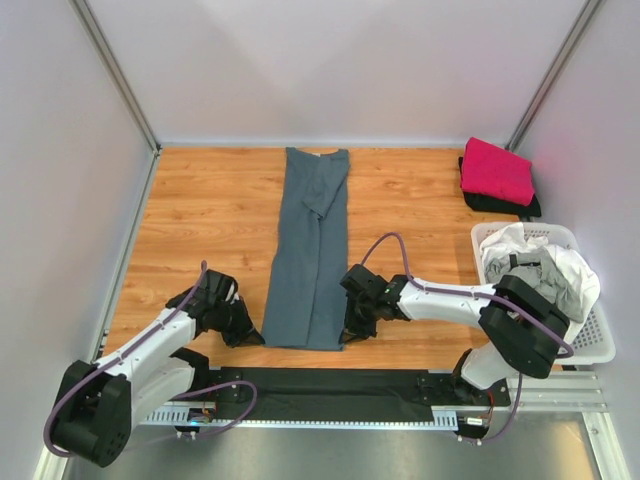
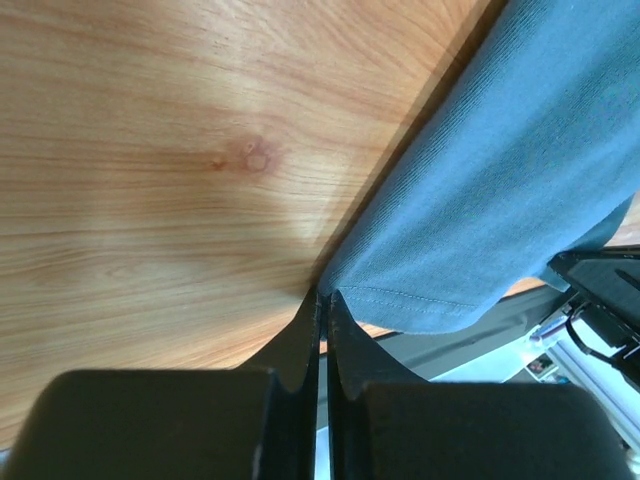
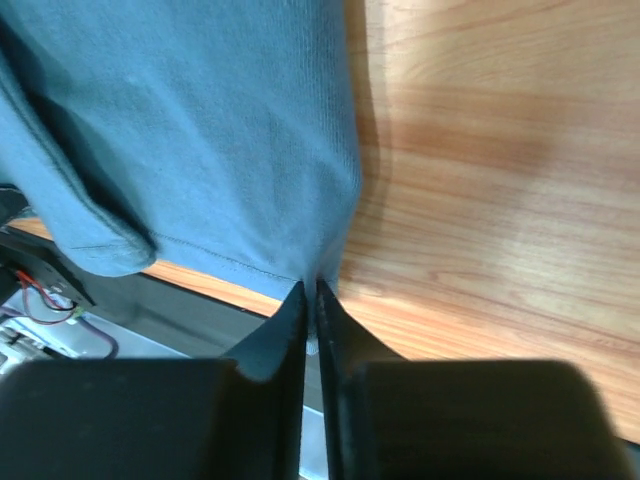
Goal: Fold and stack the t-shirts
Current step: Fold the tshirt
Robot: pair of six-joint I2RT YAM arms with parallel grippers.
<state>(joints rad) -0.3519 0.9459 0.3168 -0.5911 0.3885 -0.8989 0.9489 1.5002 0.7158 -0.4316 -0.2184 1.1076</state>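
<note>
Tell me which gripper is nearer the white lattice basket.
Right. The right gripper pinches the slate blue-grey t-shirt at its near corner toward the white lattice basket; the left gripper holds the other near corner, farther away.

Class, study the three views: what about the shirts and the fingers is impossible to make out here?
- Top view: the black shirt lies mostly under the magenta shirt; its fold is hidden.
- Top view: the right arm covers part of the basket; the shirt count inside is unclear.
- Wrist views: the left fingers and right fingers hide whether the blue-grey shirt hem is pinched.
</note>
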